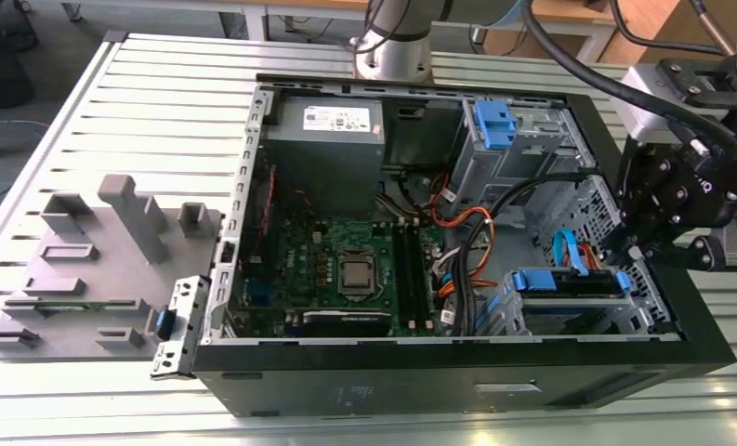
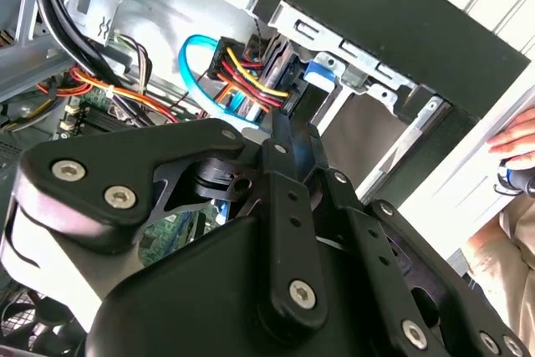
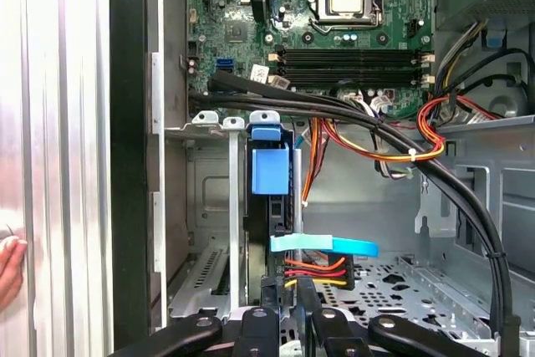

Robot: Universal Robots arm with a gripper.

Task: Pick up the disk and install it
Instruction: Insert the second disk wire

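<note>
The disk (image 1: pixel 569 282) sits in the lower drive bay of the open computer case (image 1: pixel 467 367), at the corner on the exterior view's right and near the front panel, with its blue rails showing and a blue data cable (image 1: pixel 564 249) and red-yellow power wires running to its end. In the first wrist view the disk (image 3: pixel 269 206) stands edge-on in its slot between grey bay walls, its blue tab facing the motherboard (image 3: pixel 334 31). The gripper (image 1: pixel 628 249) hangs just above that bay at the case's right wall; its fingers (image 2: pixel 292 135) look drawn close together on the end of the disk by the cable plugs, though whether they truly clamp it I cannot tell.

Inside the case lie the green motherboard (image 1: pixel 343 269) with a processor in its socket, a grey power supply (image 1: pixel 328 125) at the back, and an upper drive cage with a blue tab (image 1: pixel 493 125). Thick black cables (image 3: pixel 351 119) cross the interior.

The case rests on a bench (image 1: pixel 120 121) of pale ribbed metal slats. On the exterior view's left stands a grey fixture block (image 1: pixel 96 251) with raised posts. Beyond the bench are a grey floor and wooden furniture. A person's hand (image 2: pixel 518 140) rests at the bench edge in the second wrist view
</note>
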